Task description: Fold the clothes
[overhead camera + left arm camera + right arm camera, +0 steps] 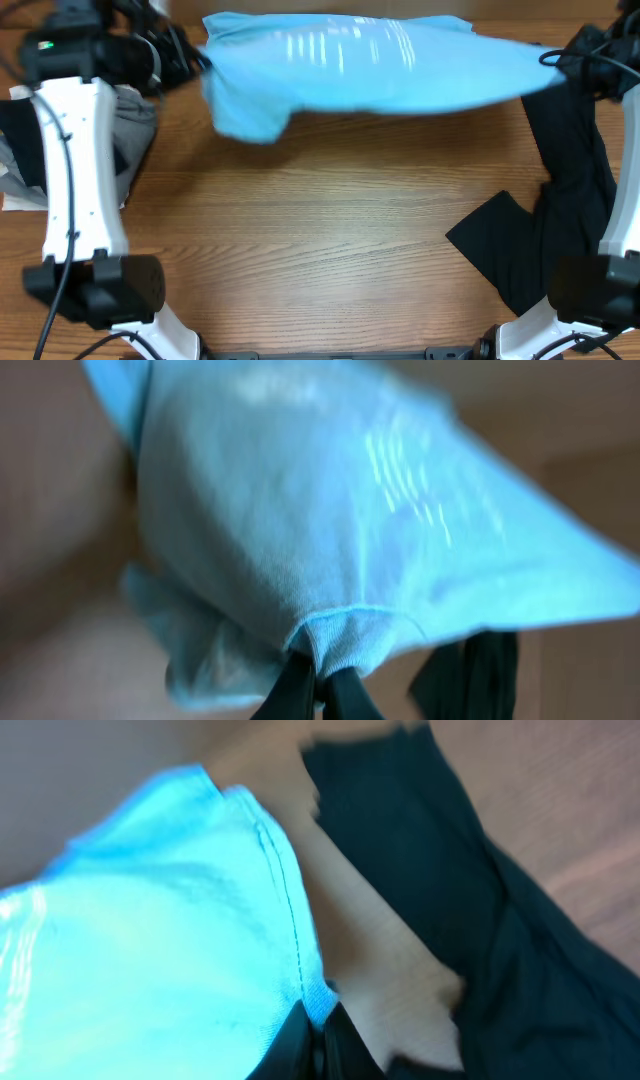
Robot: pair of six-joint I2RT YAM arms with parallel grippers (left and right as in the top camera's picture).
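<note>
Hanging between the two arms, the light-blue T-shirt (370,70) was stretched out in the air across the far side of the tabletop (320,230). From overhead it read as a wide band running from one arm to the other. One sleeve (248,120) drooped lower at the left end of the cloth. Pale white print (350,45) showed faintly on the fabric near its middle, too blurred to read.

The left end effector (318,695) was clamped on a bunched bit of the shirt's shoulder. Its two dark fingers were pressed together with the cloth pinched between them, and the rest of the garment billowed away from it in the left wrist view. A dark shape (470,670) showed beneath the shirt's lower edge in that view; what it was could not be told.

The right end effector (316,1040) was likewise closed on the shirt, gripping a stitched edge at the opposite end. The seam ran up from the fingers in the right wrist view.

A black garment (560,215) lay crumpled on the tabletop under and beside the right arm, one corner spread out toward the middle of the wood. The same black cloth filled the right part of the right wrist view, lying on the wood. A grey garment (138,120) lay heaped by the left arm, partly hidden beneath its white link.
</note>
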